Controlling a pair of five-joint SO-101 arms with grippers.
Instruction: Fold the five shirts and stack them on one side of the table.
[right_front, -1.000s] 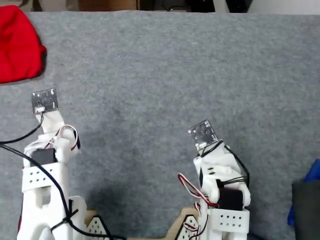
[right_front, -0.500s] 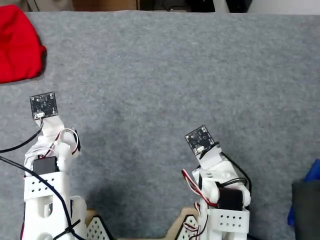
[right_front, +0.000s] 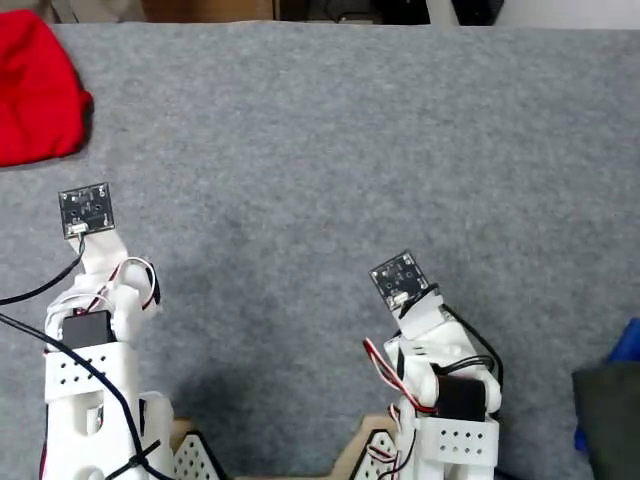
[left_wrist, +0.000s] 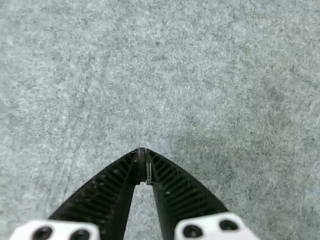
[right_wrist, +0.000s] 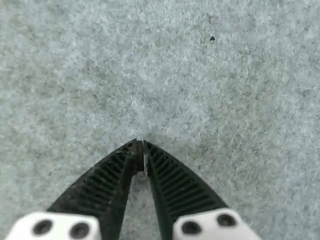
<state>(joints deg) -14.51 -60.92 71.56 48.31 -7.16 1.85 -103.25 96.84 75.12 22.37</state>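
A red shirt (right_front: 35, 90) lies bunched at the far left corner of the grey felt table (right_front: 330, 150). At the near right edge sit a dark grey shirt (right_front: 608, 420) and a bit of blue cloth (right_front: 625, 345) behind it. The left arm (right_front: 85, 300) stands at the near left and the right arm (right_front: 430, 360) at the near middle, both pulled back. My left gripper (left_wrist: 142, 156) is shut over bare felt with nothing in it. My right gripper (right_wrist: 140, 149) is shut too, empty, just above the felt.
Wires run from the left arm's base (right_front: 30, 290) toward the left edge. The arm bases (right_front: 270, 455) occupy the near edge. Grey felt stretches open across the middle and far side.
Both arms drew back slightly toward their bases in the first half second, then held still. The dark grey shirt at the right edge shifted a little.
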